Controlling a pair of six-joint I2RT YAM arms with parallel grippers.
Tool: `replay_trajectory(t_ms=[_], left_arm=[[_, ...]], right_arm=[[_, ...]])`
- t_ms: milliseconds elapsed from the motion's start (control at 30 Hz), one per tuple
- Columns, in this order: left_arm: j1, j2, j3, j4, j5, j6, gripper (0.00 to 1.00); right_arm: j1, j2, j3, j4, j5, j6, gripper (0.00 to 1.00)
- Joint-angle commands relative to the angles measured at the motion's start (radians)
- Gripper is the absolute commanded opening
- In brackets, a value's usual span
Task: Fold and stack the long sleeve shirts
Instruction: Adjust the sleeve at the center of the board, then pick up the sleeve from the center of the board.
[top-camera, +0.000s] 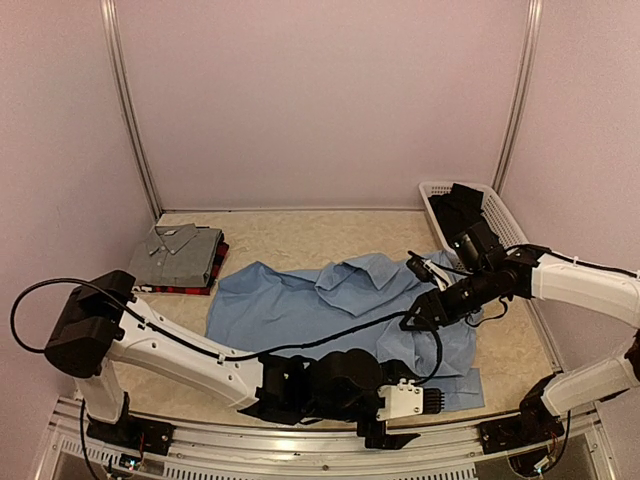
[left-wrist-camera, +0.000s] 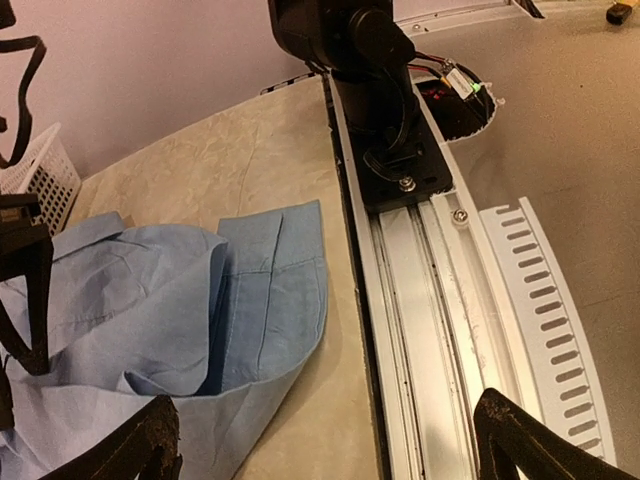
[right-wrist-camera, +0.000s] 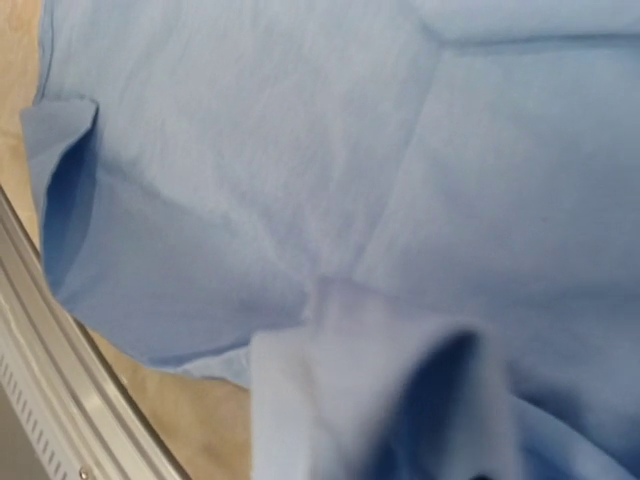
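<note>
Sprawling in soft creases across the middle of a beige, marble-patterned tabletop (top-camera: 300, 232), a large light blue shirt (top-camera: 300, 300) of thin woven cloth is seen unfolded. Its near hem lies close to the grooved aluminium rail (left-wrist-camera: 420, 300) at the table's front edge. One squared corner of the shirt is shown in the left wrist view doubled over on itself just beside that rail. At the far left of the table, a grey shirt (top-camera: 178, 255) with a pointed collar is laid folded into a neat rectangle on top of a red-and-black plaid shirt (top-camera: 219, 262), of which only the right and near edges are exposed. A white plastic mesh basket (top-camera: 503, 222) is set at the far right corner, with a dark bundle (top-camera: 458, 205) inside it. The left gripper (left-wrist-camera: 328, 420) is held low over the shirt's near right corner and the rail, its black, rough-edged fingers (left-wrist-camera: 130, 450) spread wide apart. The right gripper (top-camera: 415, 318) is positioned at the rumpled right half of the blue shirt, close to the cloth. Its wrist view is filled by blurred blue fabric, with a raised fold near the lens, and whether its jaws are closed on the cloth cannot be told.
</note>
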Motion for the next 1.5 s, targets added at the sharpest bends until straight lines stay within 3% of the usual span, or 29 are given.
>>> replay_trajectory(t_ms=[0, 333, 467, 667, 1100, 1133, 1167, 1200, 1467], left_arm=[[-0.004, 0.077, 0.124, -0.156, 0.045, 0.209, 0.97], [0.027, 0.261, 0.416, -0.455, 0.079, 0.390, 0.89], [0.033, 0.326, 0.489, -0.499, -0.014, 0.435, 0.86], [0.067, 0.385, 0.559, -0.538, -0.049, 0.444, 0.63], [0.096, 0.389, 0.582, -0.578, 0.009, 0.421, 0.26], [0.097, 0.385, 0.583, -0.576, 0.019, 0.415, 0.20], [0.097, 0.379, 0.582, -0.571, 0.026, 0.406, 0.04], [0.097, 0.375, 0.579, -0.559, 0.029, 0.392, 0.00], [0.106, 0.243, 0.502, -0.492, 0.201, 0.310, 0.00]], right_arm=[[-0.060, -0.042, -0.002, -0.052, -0.021, -0.035, 0.59], [-0.120, -0.021, -0.005, -0.010, -0.059, -0.032, 0.59], [-0.126, -0.024, -0.016, 0.002, -0.068, -0.032, 0.58], [-0.131, -0.032, -0.036, 0.014, -0.072, -0.026, 0.58], [-0.138, -0.040, -0.032, 0.011, -0.064, -0.024, 0.57], [-0.139, -0.042, -0.031, 0.009, -0.062, -0.024, 0.57], [-0.139, -0.042, -0.029, 0.006, -0.060, -0.024, 0.57], [-0.140, -0.043, -0.027, 0.003, -0.057, -0.024, 0.57], [-0.170, -0.097, 0.013, -0.048, -0.010, -0.016, 0.57]])
